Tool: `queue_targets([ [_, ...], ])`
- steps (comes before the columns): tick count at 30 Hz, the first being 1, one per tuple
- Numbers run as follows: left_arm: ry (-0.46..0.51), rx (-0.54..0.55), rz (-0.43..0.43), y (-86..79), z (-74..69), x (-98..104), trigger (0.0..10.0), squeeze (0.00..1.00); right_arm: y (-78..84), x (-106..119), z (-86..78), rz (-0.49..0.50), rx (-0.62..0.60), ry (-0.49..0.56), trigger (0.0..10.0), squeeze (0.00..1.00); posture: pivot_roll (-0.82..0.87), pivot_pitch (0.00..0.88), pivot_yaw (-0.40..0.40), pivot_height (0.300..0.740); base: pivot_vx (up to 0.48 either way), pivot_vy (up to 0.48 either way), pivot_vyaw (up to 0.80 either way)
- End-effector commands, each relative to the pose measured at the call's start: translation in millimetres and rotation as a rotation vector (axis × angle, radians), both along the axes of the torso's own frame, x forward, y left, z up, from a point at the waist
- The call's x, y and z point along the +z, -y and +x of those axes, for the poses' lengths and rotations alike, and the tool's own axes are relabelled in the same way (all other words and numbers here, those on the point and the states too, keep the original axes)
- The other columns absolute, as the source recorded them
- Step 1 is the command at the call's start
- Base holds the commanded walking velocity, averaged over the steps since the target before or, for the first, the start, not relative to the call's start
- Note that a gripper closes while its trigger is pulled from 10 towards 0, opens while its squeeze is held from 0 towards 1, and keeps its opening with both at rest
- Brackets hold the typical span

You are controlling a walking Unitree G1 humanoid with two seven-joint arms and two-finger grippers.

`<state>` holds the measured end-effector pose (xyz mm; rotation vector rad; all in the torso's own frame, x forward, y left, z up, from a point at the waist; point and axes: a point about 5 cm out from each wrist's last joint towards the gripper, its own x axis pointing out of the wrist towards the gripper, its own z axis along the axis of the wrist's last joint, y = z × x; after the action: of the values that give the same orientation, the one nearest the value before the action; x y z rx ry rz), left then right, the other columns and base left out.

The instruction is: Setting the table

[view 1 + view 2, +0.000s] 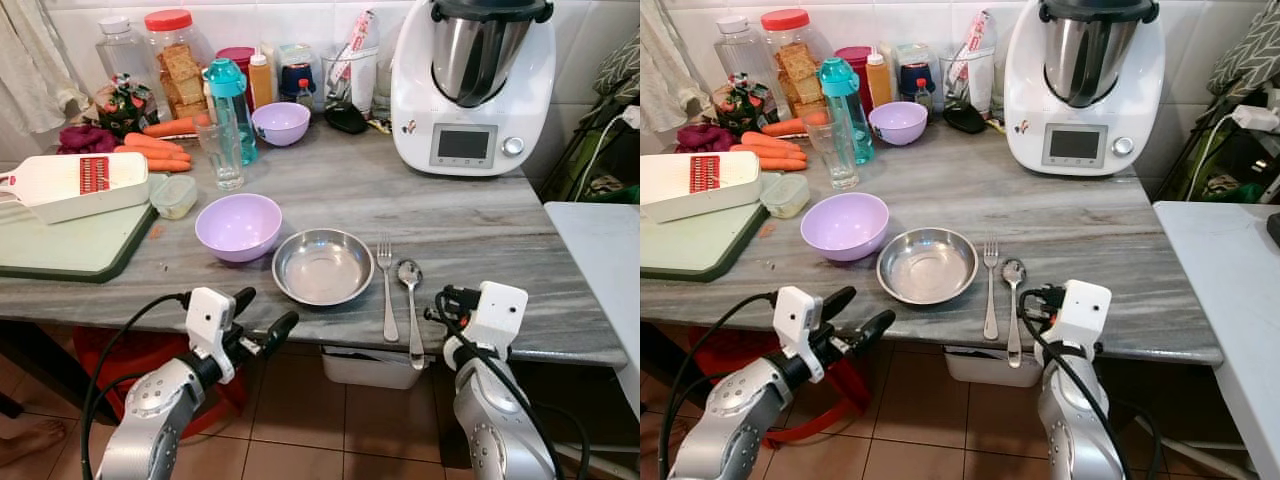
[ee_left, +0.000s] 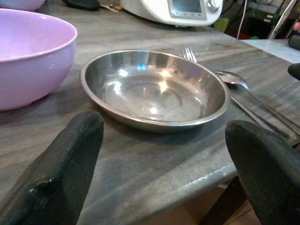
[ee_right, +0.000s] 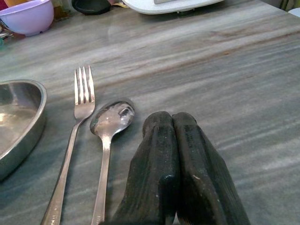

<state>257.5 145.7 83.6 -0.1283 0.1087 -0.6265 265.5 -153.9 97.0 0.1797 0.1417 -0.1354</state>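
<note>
A steel dish (image 1: 323,266) sits near the front edge of the grey marble counter (image 1: 480,215). A fork (image 1: 387,290) and a spoon (image 1: 411,300) lie side by side just right of it. A large purple bowl (image 1: 238,226) stands to its left, touching or nearly touching it. A clear glass (image 1: 222,150) and a smaller purple bowl (image 1: 281,123) are farther back. My left gripper (image 1: 262,314) is open and empty, above the counter edge in front of the dish (image 2: 154,89). My right gripper (image 3: 172,119) is shut and empty, at the counter edge just right of the spoon (image 3: 110,124).
A white kitchen machine (image 1: 472,80) stands at the back right. A green cutting board (image 1: 80,245) with a white slicer (image 1: 70,185) is at the left; carrots (image 1: 155,148), a teal bottle (image 1: 230,105) and jars are behind. A white table (image 1: 605,250) adjoins on the right.
</note>
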Motion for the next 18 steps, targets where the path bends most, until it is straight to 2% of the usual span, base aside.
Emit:
queue_targets([
  [1,0.019,0.002,0.013,0.3,0.4,3.8,10.0,0.0,-5.8,12.3,3.0,0.01,0.013,0.044,0.0,0.0,-0.01,0.0,0.053,0.74,0.0,0.0,0.0],
  [18,0.02,0.005,0.014,0.3,0.2,3.8,10.0,0.0,-6.9,12.9,3.4,0.017,0.021,0.049,0.0,0.0,-0.01,0.0,0.053,0.74,0.0,0.0,0.0],
])
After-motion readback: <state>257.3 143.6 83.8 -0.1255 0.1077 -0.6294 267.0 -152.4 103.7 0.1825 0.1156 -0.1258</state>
